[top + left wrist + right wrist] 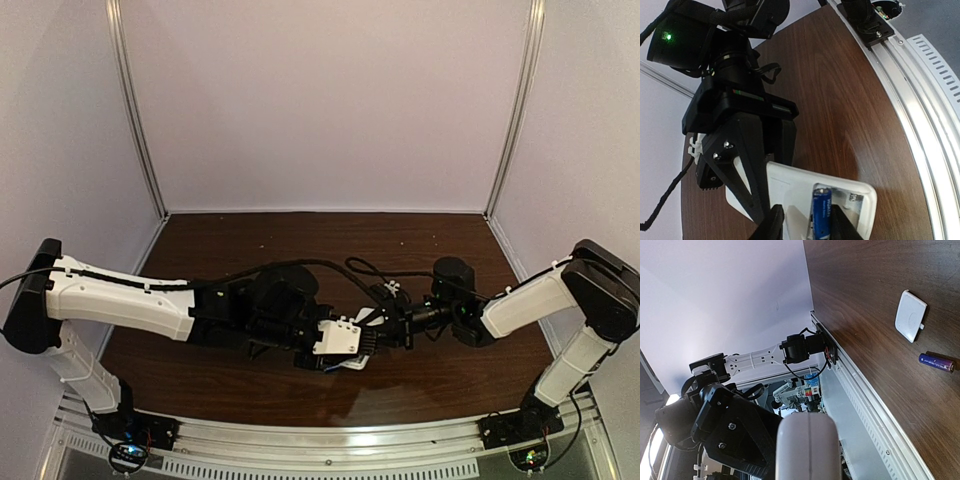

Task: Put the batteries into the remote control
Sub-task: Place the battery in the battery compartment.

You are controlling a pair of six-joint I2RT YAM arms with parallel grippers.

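Note:
The white remote control (790, 182) lies back up with its battery compartment open. My right gripper (760, 170) is shut on its far end and holds it well above the table. One blue battery (821, 212) lies lengthwise in the compartment. My left gripper (806, 222) straddles it with its jaws apart, wider than the cell. In the top view the two grippers, left (342, 342) and right (380, 332), meet at mid-table over the remote (352, 363). The remote's end (807, 447) fills the bottom of the right wrist view. A second blue battery (936, 361) lies loose on the table.
A small white square cover piece (910, 315) lies on the table near the loose battery. The metal rail (920, 115) runs along the table's near edge. Black cables (330, 268) loop behind the grippers. White walls enclose the table.

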